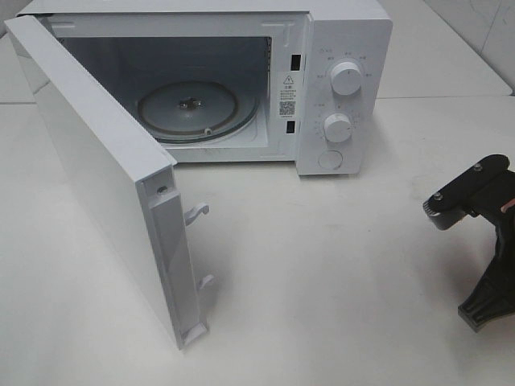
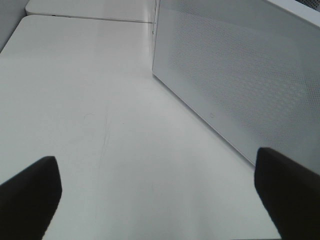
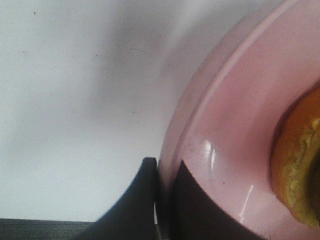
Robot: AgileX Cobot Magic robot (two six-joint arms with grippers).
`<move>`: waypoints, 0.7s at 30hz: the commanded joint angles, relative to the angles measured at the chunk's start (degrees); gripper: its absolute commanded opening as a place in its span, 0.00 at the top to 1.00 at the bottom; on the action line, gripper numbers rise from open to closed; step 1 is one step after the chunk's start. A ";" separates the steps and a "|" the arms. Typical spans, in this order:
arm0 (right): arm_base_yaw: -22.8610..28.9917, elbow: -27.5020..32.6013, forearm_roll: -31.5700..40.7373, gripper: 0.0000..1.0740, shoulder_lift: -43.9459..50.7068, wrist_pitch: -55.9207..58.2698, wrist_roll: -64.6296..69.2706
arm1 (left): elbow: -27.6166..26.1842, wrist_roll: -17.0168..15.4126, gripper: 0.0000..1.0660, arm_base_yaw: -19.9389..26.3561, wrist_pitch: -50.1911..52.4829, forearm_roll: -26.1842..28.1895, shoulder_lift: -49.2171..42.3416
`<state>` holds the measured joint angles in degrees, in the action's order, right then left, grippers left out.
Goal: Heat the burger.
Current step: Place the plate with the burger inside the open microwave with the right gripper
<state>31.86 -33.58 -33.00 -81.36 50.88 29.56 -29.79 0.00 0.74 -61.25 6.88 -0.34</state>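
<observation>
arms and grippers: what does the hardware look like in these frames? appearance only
Right arm: matte black, with a dark bracket fixed by silver screws and a small red mark at the frame edge. Left gripper: two matte black fingers with rounded tips. Right gripper: black, curved fingers.

right arm (image 1: 485, 241): matte black, 2 silver screws | left hand (image 2: 159, 197): black blunt fingers (image 2: 30, 192)
</observation>
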 commanded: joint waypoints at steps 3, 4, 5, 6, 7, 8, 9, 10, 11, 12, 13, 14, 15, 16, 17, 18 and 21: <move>3.72 0.23 -2.23 1.00 1.72 4.13 -0.06 | 0.06 -0.46 0.07 -0.11 0.06 0.17 -0.86; 5.21 0.23 -2.23 1.00 1.72 4.53 -0.11 | 0.06 -0.46 0.07 -0.11 0.06 0.17 -0.86; 5.84 0.23 -2.12 1.00 1.72 4.64 -0.17 | 0.06 -0.46 0.07 -0.11 0.06 0.17 -0.86; 5.84 0.23 -2.12 1.00 1.72 4.64 -0.17 | 0.06 -0.46 0.07 -0.11 0.06 0.17 -0.86; 7.33 0.23 -1.78 1.00 1.72 4.64 -0.34 | 0.06 -0.46 0.07 -0.11 0.06 0.17 -0.86; 7.33 0.23 -1.78 1.00 1.72 4.64 -0.34 | 0.06 -0.46 0.07 -0.11 0.06 0.17 -0.86; 8.14 0.23 -1.55 1.00 1.72 4.64 -0.52 | 0.06 -0.46 0.07 -0.11 0.06 0.17 -0.86; 9.80 0.23 -1.43 1.00 1.72 4.70 -0.80 | 0.06 -0.46 0.07 -0.11 0.06 0.17 -0.86; 9.80 0.23 -1.43 1.00 1.72 4.70 -0.80 | 0.06 -0.46 0.07 -0.11 0.06 0.17 -0.86; 11.29 0.23 -1.32 1.00 1.72 4.76 -1.15 | 0.06 -0.46 0.07 -0.11 0.06 0.17 -0.86; 12.09 0.23 -1.20 1.00 1.72 4.76 -1.26 | 0.06 -0.46 0.07 -0.11 0.06 0.17 -0.86; 12.09 0.23 -1.20 1.00 1.72 4.76 -1.26 | 0.06 -0.46 0.07 -0.11 0.06 0.17 -0.86; 13.46 0.23 -1.15 1.00 1.72 4.98 -1.26 | 0.06 -0.46 0.07 -0.11 0.06 0.17 -0.86; 13.46 0.23 -1.15 1.00 1.72 4.98 -1.26 | 0.06 -0.46 0.07 -0.11 0.06 0.17 -0.86; 15.13 0.23 -1.15 1.00 1.72 5.84 -1.38 | 0.06 -0.46 0.07 -0.11 0.06 0.17 -0.86; 15.93 0.23 -1.15 1.00 1.72 6.13 -1.38 | 0.06 -0.46 0.07 -0.11 0.06 0.17 -0.86; 17.42 0.23 -1.09 1.00 1.72 6.42 -1.38 | 0.06 -0.46 0.07 -0.11 0.06 0.17 -0.86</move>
<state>48.93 -33.58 -31.34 -80.16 54.83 28.48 -29.79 0.00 0.74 -61.25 6.88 -0.34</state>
